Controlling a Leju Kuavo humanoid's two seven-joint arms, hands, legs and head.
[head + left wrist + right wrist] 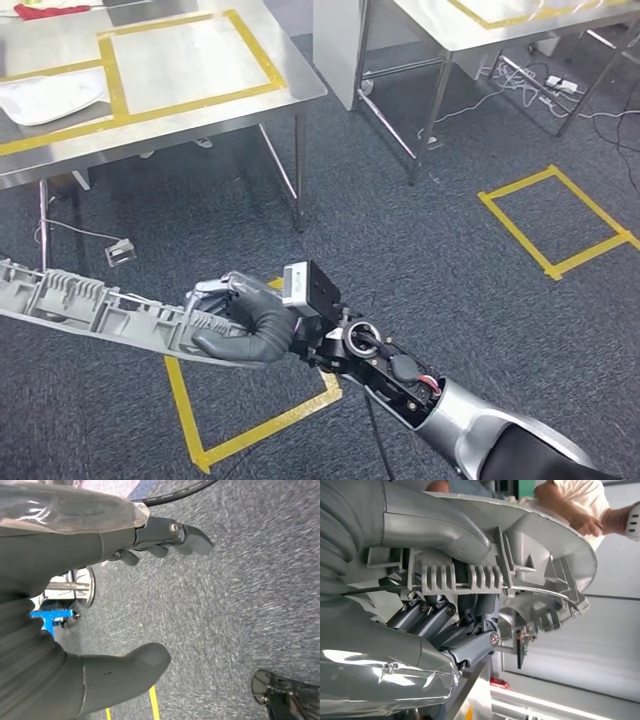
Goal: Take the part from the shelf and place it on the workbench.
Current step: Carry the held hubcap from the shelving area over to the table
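Head view: high, facing forward-down; workbench (189,75) at 11 o'clock. Left wrist view: close behind left hand (75,605), facing carpet. Right wrist view: close behind right hand (433,615); shared with head view.

Light grey ribbed part (90,305), at lower left of the head view, in a dark grey right hand (253,320). Silver steel surface (302,85) at upper left, marked with yellow tape. Dark blue-grey speckled carpet (423,250) carrying yellow tape squares (555,220). Left hand (124,670) charcoal grey.
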